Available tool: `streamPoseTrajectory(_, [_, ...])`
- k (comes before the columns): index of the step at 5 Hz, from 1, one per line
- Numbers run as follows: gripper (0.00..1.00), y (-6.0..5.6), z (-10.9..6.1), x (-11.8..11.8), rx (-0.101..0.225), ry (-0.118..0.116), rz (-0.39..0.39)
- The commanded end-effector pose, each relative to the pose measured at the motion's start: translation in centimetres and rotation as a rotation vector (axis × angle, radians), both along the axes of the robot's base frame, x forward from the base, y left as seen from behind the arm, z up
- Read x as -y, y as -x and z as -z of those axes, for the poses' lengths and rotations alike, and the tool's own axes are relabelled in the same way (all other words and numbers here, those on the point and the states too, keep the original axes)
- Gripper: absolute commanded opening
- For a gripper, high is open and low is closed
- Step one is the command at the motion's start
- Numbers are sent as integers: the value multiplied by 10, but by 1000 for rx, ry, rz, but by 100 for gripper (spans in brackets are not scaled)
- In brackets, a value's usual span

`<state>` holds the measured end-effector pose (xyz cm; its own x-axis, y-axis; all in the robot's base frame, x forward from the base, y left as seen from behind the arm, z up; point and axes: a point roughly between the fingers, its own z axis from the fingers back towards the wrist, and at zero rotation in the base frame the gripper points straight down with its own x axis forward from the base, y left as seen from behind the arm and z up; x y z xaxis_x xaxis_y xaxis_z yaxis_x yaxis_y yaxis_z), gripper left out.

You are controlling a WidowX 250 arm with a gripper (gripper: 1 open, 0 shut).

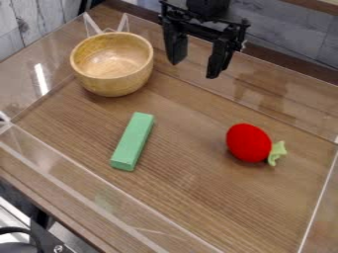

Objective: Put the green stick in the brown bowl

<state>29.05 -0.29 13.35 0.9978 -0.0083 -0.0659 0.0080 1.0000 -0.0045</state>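
The green stick [132,140] is a flat, light green block lying on the wooden table, slightly left of centre, its long side running near to far. The brown bowl [113,63] stands upright at the back left and holds nothing. My gripper [196,59] hangs at the back of the table, just right of the bowl and well behind the stick. Its two black fingers are spread apart with nothing between them.
A red strawberry-like toy [247,142] with a green leaf lies to the right of the stick. Low clear plastic walls [40,158] fence the tabletop on its sides. A grey plank wall stands behind the gripper.
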Motion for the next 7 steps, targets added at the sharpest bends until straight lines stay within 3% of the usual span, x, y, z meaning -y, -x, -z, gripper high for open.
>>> streamPoseTrajectory(1, [100, 9, 8, -8, -13, -3, 0])
streamPoseTrajectory(2, [100, 30, 19, -23, -17, -13, -20])
streamPoseTrajectory(4, [100, 79, 30, -48, 37, -22, -13])
streamPoseTrajectory(6, [100, 80, 66, -58, 54, -19, -133])
streamPoseTrajectory(7, [100, 73, 81, -63, 53, -15, -94])
